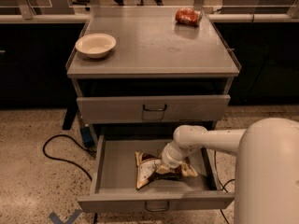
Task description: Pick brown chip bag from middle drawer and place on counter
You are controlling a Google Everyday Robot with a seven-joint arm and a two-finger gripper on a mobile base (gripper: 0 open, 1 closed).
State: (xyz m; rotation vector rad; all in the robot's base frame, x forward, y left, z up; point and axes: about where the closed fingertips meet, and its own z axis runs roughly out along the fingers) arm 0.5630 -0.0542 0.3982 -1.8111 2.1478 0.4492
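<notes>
The brown chip bag point(148, 169) lies crumpled on the floor of the open middle drawer point(117, 174), dark brown with cream edges. My gripper point(167, 166) reaches down into the drawer from the right and rests on the right half of the bag, hiding that part. My white arm point(210, 140) stretches over the drawer's right side. The counter point(154, 43) is the grey cabinet top above.
A cream bowl point(95, 45) sits on the counter's left side and a red-orange packet point(188, 17) at its back right. A closed drawer point(154, 108) lies above the open one. A black cable point(60, 155) runs over the floor at left.
</notes>
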